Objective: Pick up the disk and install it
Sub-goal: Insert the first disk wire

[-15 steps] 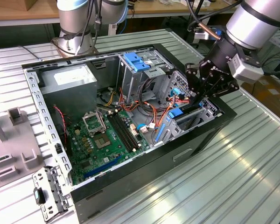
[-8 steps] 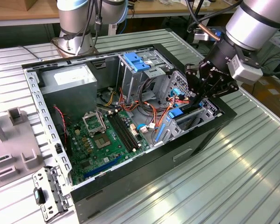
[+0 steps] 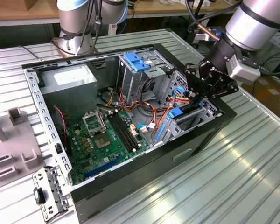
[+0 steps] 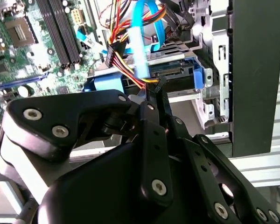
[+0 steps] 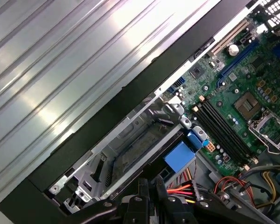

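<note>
while fingers (image 3: 198, 95) hover at drive bay, disk (image 4: 177, 74) sits seated.

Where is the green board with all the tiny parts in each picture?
Exterior view: the green board lies flat inside the open computer case, toward the exterior view's left.
Second wrist view: the green board sits beyond the coloured wires.
First wrist view: the green board lies beside the case's black wall.
Shared landmark: the long black memory slots on it.
</note>
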Controlling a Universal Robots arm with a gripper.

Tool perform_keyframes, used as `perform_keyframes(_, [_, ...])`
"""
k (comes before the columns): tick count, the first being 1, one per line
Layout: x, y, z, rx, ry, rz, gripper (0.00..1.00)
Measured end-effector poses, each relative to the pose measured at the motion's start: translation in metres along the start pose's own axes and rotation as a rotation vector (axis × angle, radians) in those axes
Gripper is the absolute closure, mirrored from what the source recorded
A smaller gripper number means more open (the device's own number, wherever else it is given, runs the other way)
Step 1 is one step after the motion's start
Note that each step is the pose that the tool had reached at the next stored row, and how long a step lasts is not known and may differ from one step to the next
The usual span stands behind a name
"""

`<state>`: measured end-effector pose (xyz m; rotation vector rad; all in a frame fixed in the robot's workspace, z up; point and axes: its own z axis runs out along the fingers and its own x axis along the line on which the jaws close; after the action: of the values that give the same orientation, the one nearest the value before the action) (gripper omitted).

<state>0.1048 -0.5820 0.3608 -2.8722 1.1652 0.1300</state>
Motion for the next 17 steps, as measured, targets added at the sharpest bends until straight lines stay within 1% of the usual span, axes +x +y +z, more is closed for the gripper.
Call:
perform_keyframes(2, [0.0000,0.0001,0.0003,0.0028,0.0001,0.030,0.82])
perform_keyframes(3, [0.0000,0.0000,0.0006,0.0052,0.0003,0.056,0.82])
perform_keyframes(5, [0.0001,0.0000,0.0009,0.0075,0.0004,0.081,0.82])
perform_keyframes(10, [0.0003,0.0000,0.0020,0.0149,0.0009,0.163,0.82])
perform_keyframes(12, [0.0003,0.0000,0.0023,0.0170,0.0010,0.185,0.82])
perform_keyframes(15, [0.0004,0.0000,0.0031,0.0228,0.0014,0.248,0.82])
perform_keyframes(17, [0.0004,0.0000,0.0034,0.0248,0.0015,0.270,0.82])
